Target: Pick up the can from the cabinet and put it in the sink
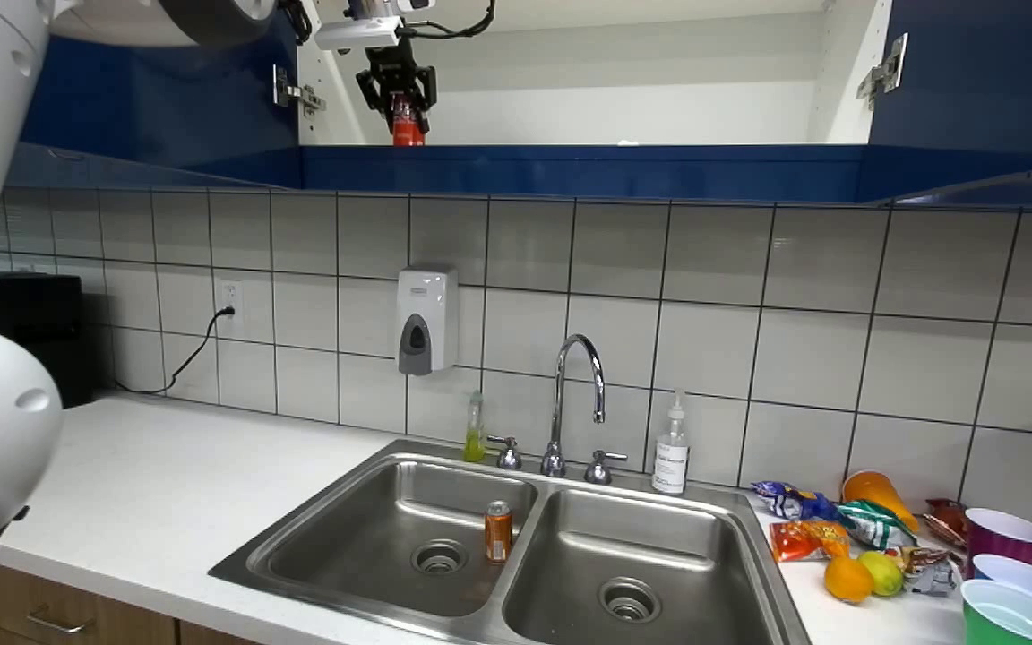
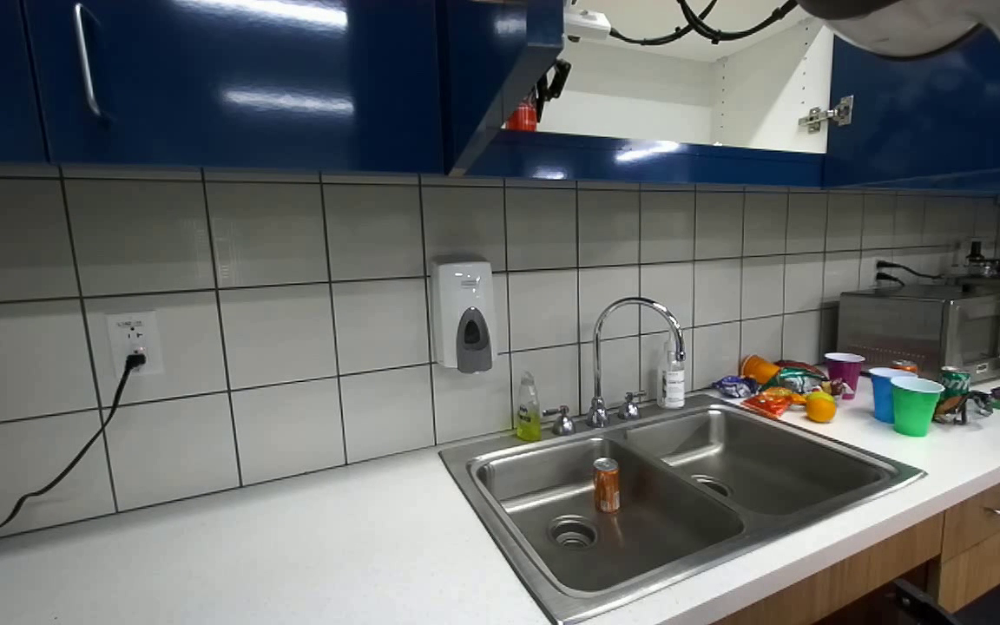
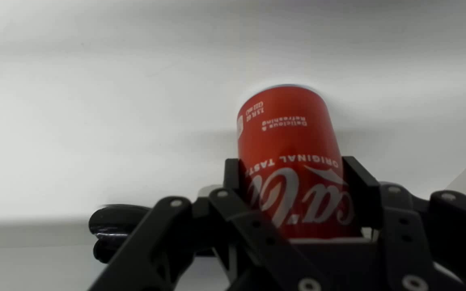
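My gripper [image 3: 291, 161] is shut on the red can [image 3: 289, 133], with one black finger against each side of it in the wrist view. Both are inside the cabinet [image 1: 583, 168], toward its left part in an exterior view, with the gripper pointing down. The cabinet's blue front edge hides the can's lower end there, so I cannot tell whether it touches the shelf. In an exterior view an open door covers part of the can [image 2: 522, 117]. Below, the double-basin steel sink [image 1: 355, 537] is set into the counter.
An orange can [image 1: 498, 533] stands in a sink basin. Behind the sink rise the faucet [image 1: 559, 403] and two soap bottles. Snack bags, fruit and cups [image 1: 1018, 614] lie to one side. Open blue doors [image 1: 973, 90] flank the cabinet. A glossy black object [image 3: 117, 226] shows beside the gripper.
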Robot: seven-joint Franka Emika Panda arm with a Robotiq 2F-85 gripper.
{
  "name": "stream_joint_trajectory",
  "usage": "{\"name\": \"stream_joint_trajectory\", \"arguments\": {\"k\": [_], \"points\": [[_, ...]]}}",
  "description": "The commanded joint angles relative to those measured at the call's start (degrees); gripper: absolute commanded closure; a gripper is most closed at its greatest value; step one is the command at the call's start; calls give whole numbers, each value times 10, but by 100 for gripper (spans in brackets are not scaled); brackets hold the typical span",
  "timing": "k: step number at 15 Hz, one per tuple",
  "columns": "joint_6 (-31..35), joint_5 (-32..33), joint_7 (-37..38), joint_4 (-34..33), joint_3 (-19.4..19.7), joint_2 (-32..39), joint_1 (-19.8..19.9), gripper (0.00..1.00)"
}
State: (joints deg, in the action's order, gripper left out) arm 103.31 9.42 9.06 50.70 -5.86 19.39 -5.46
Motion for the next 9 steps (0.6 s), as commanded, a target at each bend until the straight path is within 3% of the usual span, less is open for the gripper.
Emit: {"name": "stream_joint_trajectory", "arguments": {"k": [1, 9], "points": [[-4, 12, 10, 1, 3, -14, -6, 62], [-4, 13, 13, 14, 3, -34, -10, 62]]}}
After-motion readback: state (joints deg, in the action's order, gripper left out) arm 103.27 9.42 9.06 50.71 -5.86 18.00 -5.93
